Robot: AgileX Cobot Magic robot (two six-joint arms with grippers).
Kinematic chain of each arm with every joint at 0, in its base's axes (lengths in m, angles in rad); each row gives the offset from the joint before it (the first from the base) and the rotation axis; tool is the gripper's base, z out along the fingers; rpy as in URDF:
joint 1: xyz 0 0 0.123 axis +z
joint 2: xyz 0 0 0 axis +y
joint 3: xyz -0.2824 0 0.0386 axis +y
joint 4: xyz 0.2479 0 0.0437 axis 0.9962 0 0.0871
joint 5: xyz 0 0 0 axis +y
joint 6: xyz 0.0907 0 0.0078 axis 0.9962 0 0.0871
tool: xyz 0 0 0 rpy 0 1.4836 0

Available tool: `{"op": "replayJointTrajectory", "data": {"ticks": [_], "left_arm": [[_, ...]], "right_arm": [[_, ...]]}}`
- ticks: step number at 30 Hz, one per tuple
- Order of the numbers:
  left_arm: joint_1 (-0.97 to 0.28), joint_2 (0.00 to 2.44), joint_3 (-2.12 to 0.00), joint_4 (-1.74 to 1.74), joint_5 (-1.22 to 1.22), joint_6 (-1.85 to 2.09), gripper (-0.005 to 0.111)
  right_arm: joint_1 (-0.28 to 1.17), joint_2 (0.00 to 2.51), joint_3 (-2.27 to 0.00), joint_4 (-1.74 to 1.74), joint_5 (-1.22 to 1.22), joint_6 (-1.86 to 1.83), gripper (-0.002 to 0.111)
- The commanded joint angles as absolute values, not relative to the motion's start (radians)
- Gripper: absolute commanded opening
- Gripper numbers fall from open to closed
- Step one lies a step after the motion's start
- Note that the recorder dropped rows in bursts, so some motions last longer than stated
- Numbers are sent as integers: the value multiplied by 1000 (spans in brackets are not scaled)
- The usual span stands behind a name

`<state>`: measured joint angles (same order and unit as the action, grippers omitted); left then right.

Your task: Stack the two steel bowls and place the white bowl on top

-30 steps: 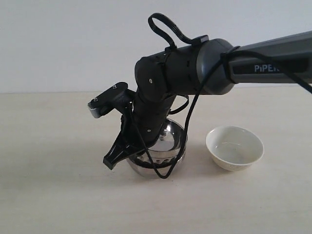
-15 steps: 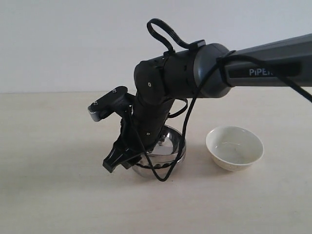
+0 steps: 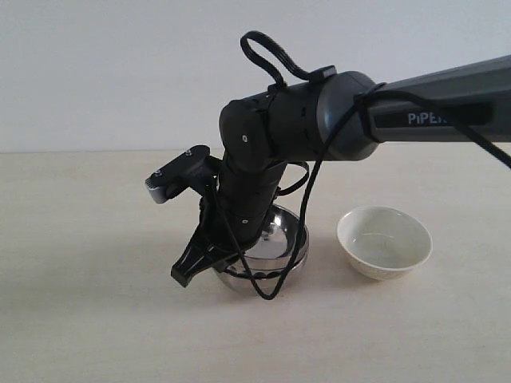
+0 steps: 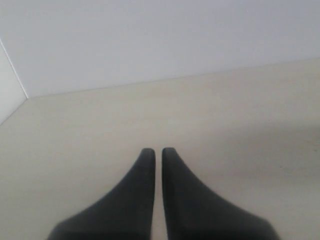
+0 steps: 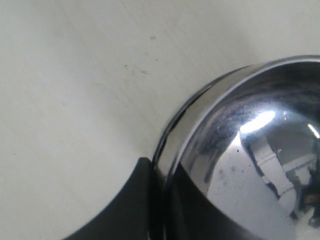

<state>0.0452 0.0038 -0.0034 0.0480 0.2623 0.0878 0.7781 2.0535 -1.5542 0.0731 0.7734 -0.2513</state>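
Two shiny steel bowls (image 3: 281, 239) sit nested at the table's middle; in the right wrist view one rim (image 5: 182, 117) shows just under the other bowl (image 5: 250, 150). My right gripper (image 3: 192, 270) (image 5: 160, 167) reaches in from the right and is shut on the upper bowl's near-left rim, one finger outside and one inside. The cream-white bowl (image 3: 384, 241) stands upright on the table to the right, apart from the steel ones. My left gripper (image 4: 156, 152) is shut with nothing in it, over bare table.
The right arm (image 3: 415, 112) stretches across the scene above the white bowl, with a black cable (image 3: 307, 223) hanging beside the steel bowls. The beige table (image 3: 88, 303) meets a pale wall (image 3: 120, 72) behind.
The right wrist dipped a little and then settled at the steel bowl's rim. The white bowl has not moved.
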Motion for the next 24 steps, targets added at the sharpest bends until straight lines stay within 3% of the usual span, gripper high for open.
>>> {"op": "replayJointTrajectory", "data": {"ticks": [1, 6, 12, 13, 15, 18, 19, 24], "left_arm": [[48, 0, 0, 41, 255, 78, 4], [48, 0, 0, 41, 255, 78, 4], [48, 0, 0, 41, 255, 78, 4], [48, 0, 0, 41, 255, 78, 4], [48, 0, 0, 41, 255, 78, 4], [48, 0, 0, 41, 255, 78, 4], [48, 0, 0, 41, 255, 78, 4], [48, 0, 0, 41, 255, 78, 4]], "right_arm": [[779, 2043, -1558, 51, 772, -260, 0], [779, 2043, -1558, 41, 779, -266, 5], [779, 2043, -1558, 38, 776, -255, 49], [779, 2043, -1558, 38, 776, -255, 51], [779, 2041, -1558, 40, 771, -255, 47], [779, 1996, -1558, 36, 761, -255, 16], [779, 1981, -1558, 36, 756, -257, 12], [779, 1926, -1558, 34, 781, -251, 19]]}}
